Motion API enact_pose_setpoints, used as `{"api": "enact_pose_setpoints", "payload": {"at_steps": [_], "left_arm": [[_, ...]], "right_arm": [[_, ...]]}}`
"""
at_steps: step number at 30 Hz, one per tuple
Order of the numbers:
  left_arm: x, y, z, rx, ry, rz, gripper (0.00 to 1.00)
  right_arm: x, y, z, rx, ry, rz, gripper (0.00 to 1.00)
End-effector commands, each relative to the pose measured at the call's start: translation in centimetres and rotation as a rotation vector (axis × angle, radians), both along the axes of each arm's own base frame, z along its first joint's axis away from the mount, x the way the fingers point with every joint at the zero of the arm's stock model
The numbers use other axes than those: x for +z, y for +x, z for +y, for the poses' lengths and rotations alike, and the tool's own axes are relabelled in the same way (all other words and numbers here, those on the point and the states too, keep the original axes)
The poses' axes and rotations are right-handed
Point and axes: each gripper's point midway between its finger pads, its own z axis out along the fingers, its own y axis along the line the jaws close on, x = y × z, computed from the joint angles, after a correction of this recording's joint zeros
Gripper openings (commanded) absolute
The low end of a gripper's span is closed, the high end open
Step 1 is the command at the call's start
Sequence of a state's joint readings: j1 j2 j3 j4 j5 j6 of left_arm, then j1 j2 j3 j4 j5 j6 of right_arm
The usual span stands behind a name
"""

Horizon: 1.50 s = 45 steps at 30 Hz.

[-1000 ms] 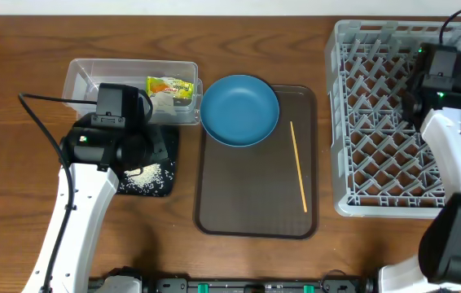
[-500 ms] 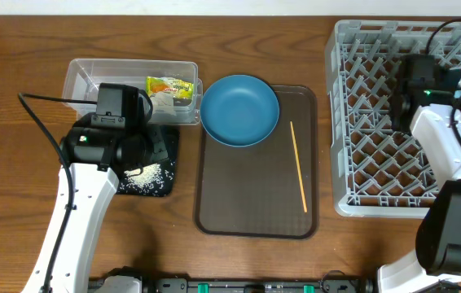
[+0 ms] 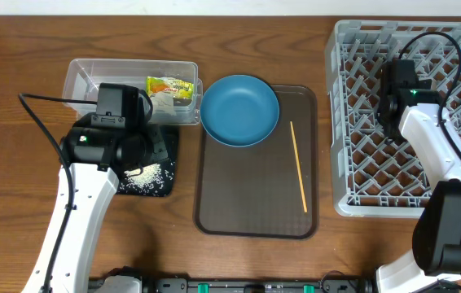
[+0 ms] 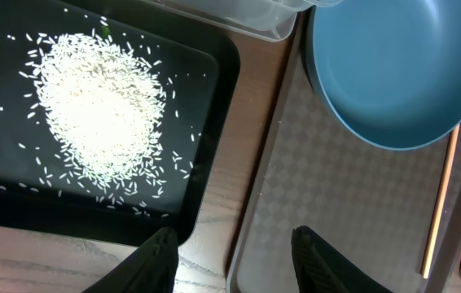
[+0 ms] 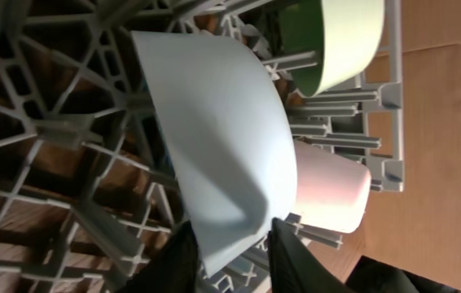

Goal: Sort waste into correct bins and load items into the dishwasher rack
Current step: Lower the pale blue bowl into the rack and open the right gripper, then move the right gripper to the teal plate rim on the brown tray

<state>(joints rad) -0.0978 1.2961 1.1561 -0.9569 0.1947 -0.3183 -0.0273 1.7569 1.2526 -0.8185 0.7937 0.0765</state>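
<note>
My left gripper (image 4: 230, 260) is open and empty, above the gap between the black tray (image 4: 214, 163) with its rice heap (image 4: 100, 114) and the brown tray. The clear tub (image 3: 80, 73) holds the wrapper (image 3: 169, 85) and tissue (image 3: 164, 102). The blue bowl (image 3: 239, 110) and yellow stick (image 3: 297, 167) lie on the brown tray. My right gripper (image 5: 232, 260) is open over the grey rack (image 3: 361, 138). Just ahead of its fingers a pale bowl (image 5: 214, 138) stands on edge. A second bowl (image 5: 340, 41) and the pink cup (image 5: 332, 191) stand behind it.
The brown serving tray (image 3: 247, 195) lies between the black tray and the rack. The rack's pegs (image 5: 43, 130) stand under and around my right gripper. The left arm covers part of the black tray in the overhead view.
My right arm has moved left across the rack, away from the bowl at its right edge. The left arm has not moved, but the pale bowl has been lowered into the rack.
</note>
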Motion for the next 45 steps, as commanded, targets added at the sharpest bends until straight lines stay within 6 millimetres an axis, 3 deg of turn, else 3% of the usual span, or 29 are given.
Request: {"api": "enact_pose_setpoints", "payload": {"at_steps": [1,5,7,13,15,18,29,37,42,45], "left_arm": [[0.2,0.3,0.3,0.015,0.009,-0.007,0.48],[0.2,0.3,0.3,0.015,0.009,-0.007,0.48],[0.2,0.3,0.3,0.015,0.009,-0.007,0.48],[0.3,0.3,0.3,0.015,0.009,-0.007,0.48],[0.3,0.3,0.3,0.015,0.009,-0.007,0.49],[0.3,0.3,0.3,0.015,0.009,-0.007,0.49],[0.3,0.3,0.3,0.015,0.009,-0.007,0.49],[0.3,0.3,0.3,0.015,0.009,-0.007,0.49],[0.3,0.3,0.3,0.015,0.009,-0.007,0.49],[0.2,0.3,0.3,0.015,0.009,-0.007,0.49]], "right_arm": [[2.0,0.2,0.6,-0.001,0.023,-0.091,0.34],[5.2,0.9,1.8,0.035,0.113,-0.243,0.51],[6.8,1.6,3.5,0.090,0.219,-0.335,0.57],[10.3,3.4,12.0,0.368,0.675,-0.509,0.53],[10.6,3.4,15.0,0.447,0.829,-0.509,0.52],[10.3,3.2,17.9,0.493,0.956,-0.480,0.50],[5.1,4.5,26.5,0.577,1.050,-0.325,0.51],[-2.0,6.3,30.1,0.444,1.027,-0.264,0.45],[-6.6,6.3,32.5,0.402,1.045,-0.203,0.43],[-8.3,6.0,33.3,0.373,1.055,-0.178,0.40]]}}
